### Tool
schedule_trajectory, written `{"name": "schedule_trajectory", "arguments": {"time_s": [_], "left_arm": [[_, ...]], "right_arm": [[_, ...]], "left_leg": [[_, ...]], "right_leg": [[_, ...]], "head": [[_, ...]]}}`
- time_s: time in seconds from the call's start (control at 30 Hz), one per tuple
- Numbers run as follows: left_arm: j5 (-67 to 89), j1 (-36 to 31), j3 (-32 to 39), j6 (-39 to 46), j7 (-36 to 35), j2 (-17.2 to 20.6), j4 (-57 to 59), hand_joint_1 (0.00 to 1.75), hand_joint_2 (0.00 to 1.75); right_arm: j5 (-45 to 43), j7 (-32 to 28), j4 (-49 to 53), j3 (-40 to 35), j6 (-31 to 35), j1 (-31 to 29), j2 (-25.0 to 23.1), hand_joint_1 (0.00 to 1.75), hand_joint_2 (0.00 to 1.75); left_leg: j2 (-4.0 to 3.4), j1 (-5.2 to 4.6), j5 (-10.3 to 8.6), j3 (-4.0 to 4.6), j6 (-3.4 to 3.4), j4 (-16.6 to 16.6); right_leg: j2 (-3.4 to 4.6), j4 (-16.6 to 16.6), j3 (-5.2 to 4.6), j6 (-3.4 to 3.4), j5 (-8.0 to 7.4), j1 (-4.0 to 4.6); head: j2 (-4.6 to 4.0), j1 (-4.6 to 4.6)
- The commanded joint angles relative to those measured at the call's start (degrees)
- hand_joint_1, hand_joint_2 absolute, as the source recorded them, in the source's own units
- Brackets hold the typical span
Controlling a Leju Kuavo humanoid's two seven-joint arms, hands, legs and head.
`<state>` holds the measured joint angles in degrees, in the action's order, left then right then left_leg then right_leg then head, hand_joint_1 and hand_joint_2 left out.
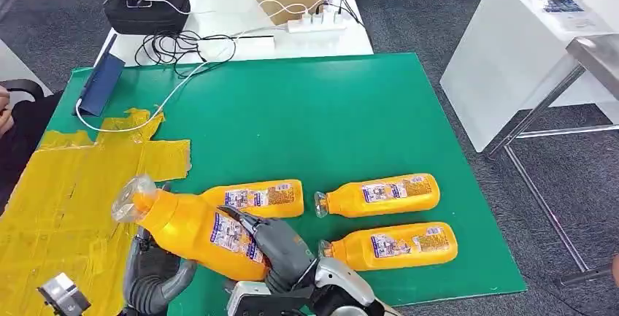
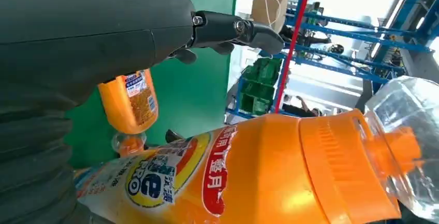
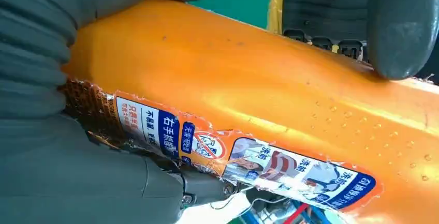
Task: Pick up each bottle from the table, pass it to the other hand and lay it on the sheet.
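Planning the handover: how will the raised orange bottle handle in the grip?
The raised orange bottle looks rigid, so it should not flop. Droplets on its glossy side suggest slipperiness. Its rounded body would probably roll if laid on the yellow sheet.

My right hand (image 1: pixel 274 247) is dark grey with a matte finish — black linked fingers (image 3: pixel 207 190) joined by small silver screws, behind a ribbed grey cover. The right arm (image 1: pixel 343 287) below it is rounded silver with black joints. My left hand (image 1: pixel 150 276) matches — grey ribbed cover, thick grey thumb (image 3: pixel 401 25), and black fingers (image 2: pixel 233 30) with silver screws.
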<state>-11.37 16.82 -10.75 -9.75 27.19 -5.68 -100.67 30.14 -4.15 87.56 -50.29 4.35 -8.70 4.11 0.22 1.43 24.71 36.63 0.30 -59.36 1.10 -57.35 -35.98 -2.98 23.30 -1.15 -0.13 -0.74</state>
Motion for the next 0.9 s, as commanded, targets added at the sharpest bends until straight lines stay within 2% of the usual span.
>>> {"name": "schedule_trajectory", "arguments": {"time_s": [0.03,0.07,0.1,0.13,0.23,0.27,0.37,0.43,0.47,0.5,0.53,0.57,0.63,0.87,0.9], "left_arm": [[-0.3,-1.4,0.0,-0.2,-0.8,0.0,2.8,0.00,1.75],[-0.3,-1.6,-0.2,-0.4,-0.8,0.2,2.9,0.00,1.75],[-0.3,-1.6,-0.4,-0.5,-0.7,0.2,2.9,1.48,1.75],[-0.4,-1.7,-0.6,-0.8,-0.6,0.3,2.9,1.75,1.75],[-0.5,-1.7,-1.4,-1.4,-0.1,0.4,2.4,1.75,1.75],[-1.0,-1.7,-1.7,-1.9,0.4,0.6,2.2,1.75,1.75],[-1.5,-1.9,-2.1,-2.5,0.6,0.8,2.1,1.75,1.75],[-2.3,-2.0,-2.4,-3.6,0.7,1.0,2.2,1.75,1.75],[-3.2,-2.1,-2.8,-4.7,0.7,1.3,2.2,1.75,1.75],[-4.0,-2.1,-3.0,-5.7,0.7,1.4,2.2,1.75,1.75],[-4.9,-2.1,-3.3,-6.7,0.7,1.6,2.2,1.71,1.75],[-5.0,-2.0,-3.4,-7.0,0.7,1.7,2.1,1.64,1.75],[-5.1,-2.4,-4.1,-7.6,0.6,1.9,1.6,1.75,1.75],[-4.2,-2.4,-4.2,-6.9,0.3,1.9,2.2,1.75,1.75],[-4.2,-2.4,-4.2,-6.9,0.3,1.9,2.2,1.75,1.75]], "right_arm": [[-0.6,-0.3,-8.3,-4.4,-3.8,-4.7,-2.2,1.75,1.75],[-0.7,-0.3,-9.4,-5.1,-4.2,-5.3,-2.5,1.75,1.75],[-0.9,-0.1,-10.4,-5.5,-4.5,-5.7,-2.7,1.75,1.75],[-1.1,0.0,-11.6,-6.2,-4.9,-6.3,-3.1,1.75,1.75],[-1.4,0.4,-14.3,-7.2,-5.3,-7.2,-3.7,1.75,1.75],[-1.9,1.4,-15.5,-7.3,-5.6,-7.4,-3.9,1.75,1.75],[-2.0,1.3,-17.3,-7.6,-5.5,-8.0,-4.0,1.75,1.75],[-2.3,1.6,-18.6,-7.9,-5.8,-8.5,-4.3,1.75,1.75],[-2.7,1.8,-19.3,-8.1,-6.1,-8.9,-4.5,1.75,1.75],[-2.8,1.9,-20.2,-8.3,-6.2,-9.2,-4.7,1.75,1.75],[-2.9,1.9,-20.9,-8.4,-6.3,-9.4,-4.9,1.75,1.75],[-3.0,1.9,-21.3,-8.5,-6.3,-9.5,-5.1,1.75,1.75],[-3.0,2.0,-22.6,-8.9,-6.6,-10.2,-6.2,1.75,1.75],[-2.4,2.5,-24.6,-11.1,-7.7,-11.8,-6.8,1.75,1.75],[-2.4,2.5,-24.6,-11.1,-7.7,-11.8,-6.8,1.75,1.75]], "left_leg": [[-0.11,-0.01,0.07,-0.33,-0.07,0.1],[-0.13,-0.02,0.10,-0.48,-0.09,0.2],[-0.12,-0.02,0.07,-0.39,-0.08,0.2],[-0.12,-0.01,0.08,-0.44,-0.08,0.2],[-0.04,-0.01,0.02,-0.22,-0.05,0.1],[-0.05,-0.01,0.07,-0.45,-0.09,0.2],[-0.02,-0.01,0.04,-0.30,-0.07,0.1],[-0.01,-0.01,0.11,-0.63,-0.13,0.2],[0.04,-0.01,0.05,-0.39,-0.08,0.2],[0.03,0.00,0.09,-0.53,-0.11,0.2],[0.01,-0.03,0.01,-0.29,-0.06,0.1],[0.01,-0.01,0.06,-0.44,-0.09,0.2],[0.04,0.00,0.04,-0.43,-0.08,0.2],[0.04,0.00,0.00,-0.20,-0.05,0.1],[0.07,0.00,0.04,-0.41,-0.09,0.2]], "right_leg": [[0.01,0.1,0.27,0.13,0.04,0.04],[0.00,0.1,0.40,0.17,0.07,0.04],[0.01,0.1,0.31,0.15,0.04,0.03],[0.01,0.1,0.36,0.16,0.04,0.04],[-0.03,0.1,0.17,0.08,0.02,0.02],[-0.07,0.1,0.39,0.15,0.07,0.04],[-0.07,0.1,0.26,0.10,0.05,0.02],[-0.15,0.2,0.58,0.19,0.13,0.06],[-0.14,0.1,0.37,0.12,0.08,0.04],[-0.17,0.2,0.50,0.16,0.12,0.06],[-0.10,0.1,0.26,0.10,0.05,0.01],[-0.13,0.1,0.39,0.14,0.08,0.04],[-0.15,0.1,0.38,0.14,0.08,0.05],[-0.11,0.1,0.14,0.08,0.03,0.02],[-0.19,0.1,0.36,0.13,0.09,0.05]], "head": [[0.00,0.00],[0.00,0.02],[0.00,0.00],[0.00,0.02],[0.00,0.00],[0.00,0.02],[0.00,0.00],[0.00,0.02],[0.00,0.00],[0.00,0.00],[0.00,0.00],[0.00,0.02],[0.00,0.02],[0.00,0.00],[0.00,0.02]]}}
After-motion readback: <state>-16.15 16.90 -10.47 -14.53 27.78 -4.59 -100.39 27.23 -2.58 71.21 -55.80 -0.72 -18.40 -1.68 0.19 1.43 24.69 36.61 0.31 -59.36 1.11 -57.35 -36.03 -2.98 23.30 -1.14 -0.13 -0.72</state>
